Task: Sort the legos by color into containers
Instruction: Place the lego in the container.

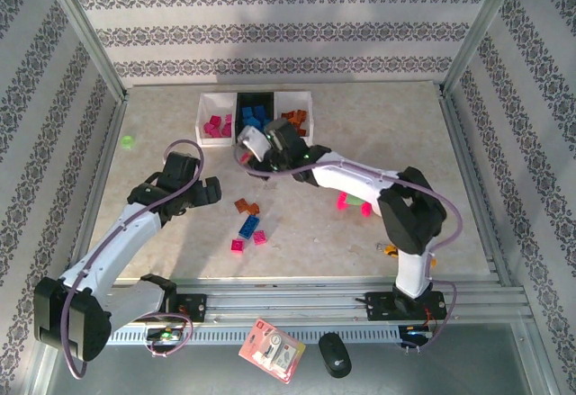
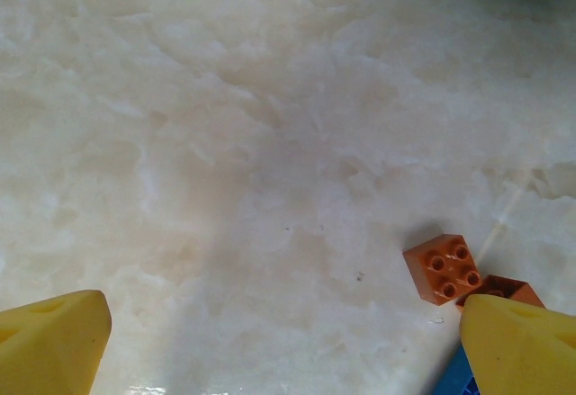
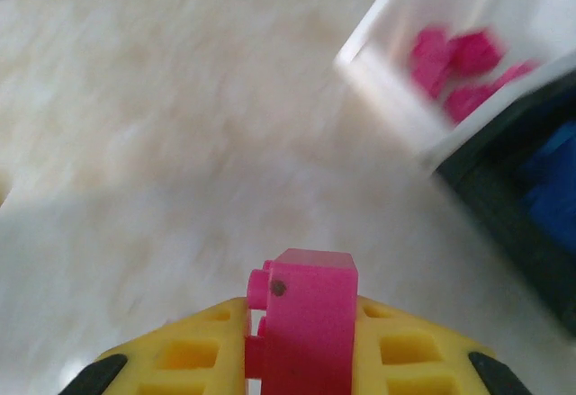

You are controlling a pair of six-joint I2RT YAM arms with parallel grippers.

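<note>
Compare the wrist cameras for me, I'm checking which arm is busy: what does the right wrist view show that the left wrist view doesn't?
Right wrist view: the right gripper shut on a magenta-pink lego, with the white bin of pink legos and the black bin holding blue legos ahead. Left wrist view: the left gripper open and empty above the table, two orange-brown legos near one finger. Both: yellow fingers over the pale marbled table.

I see bare table left and right of the containers; just in front the right arm stretches across, loose legos scattered further in front (neon pieces too).
</note>
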